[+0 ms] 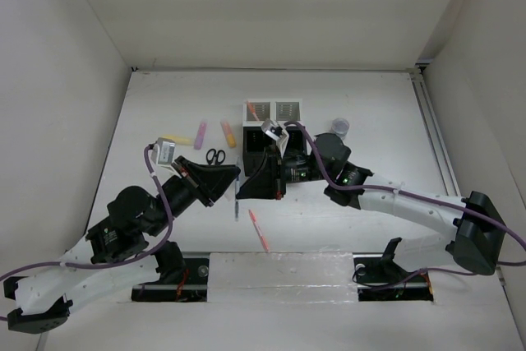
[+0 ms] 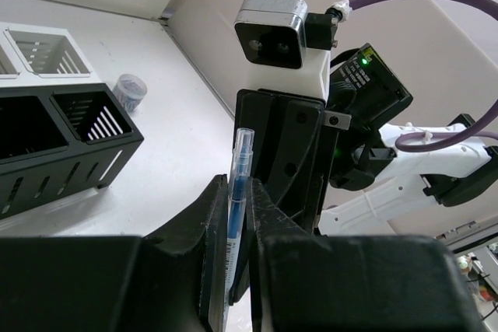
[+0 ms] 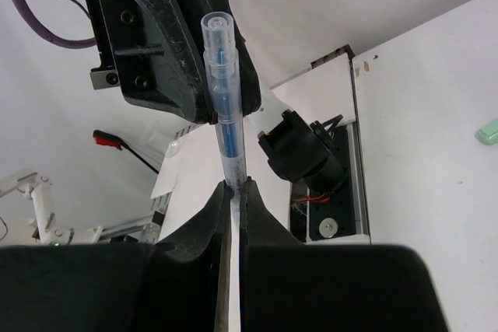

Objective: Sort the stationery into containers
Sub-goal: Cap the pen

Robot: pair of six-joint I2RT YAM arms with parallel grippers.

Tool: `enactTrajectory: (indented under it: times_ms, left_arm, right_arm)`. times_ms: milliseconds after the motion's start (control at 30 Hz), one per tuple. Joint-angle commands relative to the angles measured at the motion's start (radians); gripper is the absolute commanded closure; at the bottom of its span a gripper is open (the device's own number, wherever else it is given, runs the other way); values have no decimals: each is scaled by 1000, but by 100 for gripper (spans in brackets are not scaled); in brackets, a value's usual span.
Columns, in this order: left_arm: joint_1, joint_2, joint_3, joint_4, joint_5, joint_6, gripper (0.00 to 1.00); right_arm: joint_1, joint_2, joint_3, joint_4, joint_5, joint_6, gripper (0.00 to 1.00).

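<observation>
- The left fingers [image 2: 212,219] are clamped on the barrel of a thin blue pen with a clear cap [image 2: 236,192].
- The right fingers [image 3: 257,211] pinch the same pen's other end.
- The pen hangs above the white surface [image 1: 370,104], just before the black mesh compartments [image 1: 251,141].

No text, label or number can be read anywhere, not even on the blue-grey pen [image 2: 238,192].

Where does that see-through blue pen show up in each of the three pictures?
Top external: blue pen, centre, a thin sliver between the arm tips.
Left wrist: lower centre, upright.
Right wrist: centre, upright.
Shared landmark: left gripper and right gripper, both pinching it.
</observation>
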Motion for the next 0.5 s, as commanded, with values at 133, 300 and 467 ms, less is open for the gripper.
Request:
enactTrajectory:
  times_ms: [133,300,467]
  left_arm:
    - [-16,-7,-50,-69,127,-45,100]
    - [-16,-18,-38,-79,116,-45,100]
    - [-16,-27,7,-88,106,-11,100]
  right_arm:
    - [-32,-37,79,121,150,27,100]
    - [-29,-28,88,109,115,-5,100]
    - [-6,2,67,79,104,-89,100]
